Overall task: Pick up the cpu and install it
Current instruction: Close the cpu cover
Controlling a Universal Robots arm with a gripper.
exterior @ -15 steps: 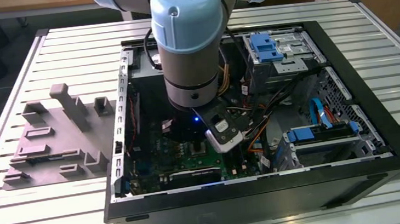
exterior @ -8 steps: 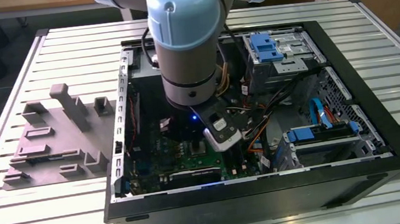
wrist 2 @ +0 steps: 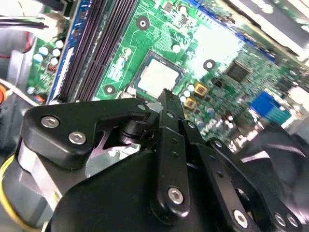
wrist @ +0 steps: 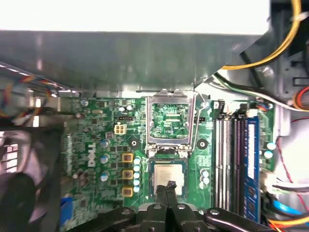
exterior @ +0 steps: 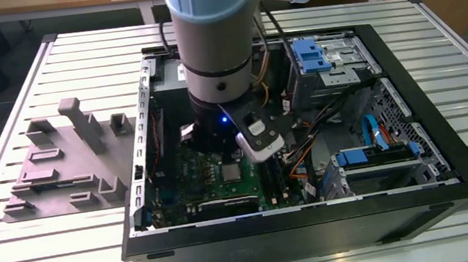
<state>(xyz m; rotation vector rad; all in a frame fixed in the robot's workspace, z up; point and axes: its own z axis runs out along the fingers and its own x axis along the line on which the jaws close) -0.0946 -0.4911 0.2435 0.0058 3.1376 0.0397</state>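
cpu (wrist: 161, 174): we see it lying in the motherboard (wrist: 96, 140) socket, just below centre in the exterior view.
gripper (wrist: 169, 185): fingers closed together, holding nothing, tips above the cpu.

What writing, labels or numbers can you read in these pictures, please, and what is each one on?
Green circuit board: white brand lettering and tiny component codes, left unquoted; the codes are too small to read.
cpu: any marking on its metal top is too small to read.
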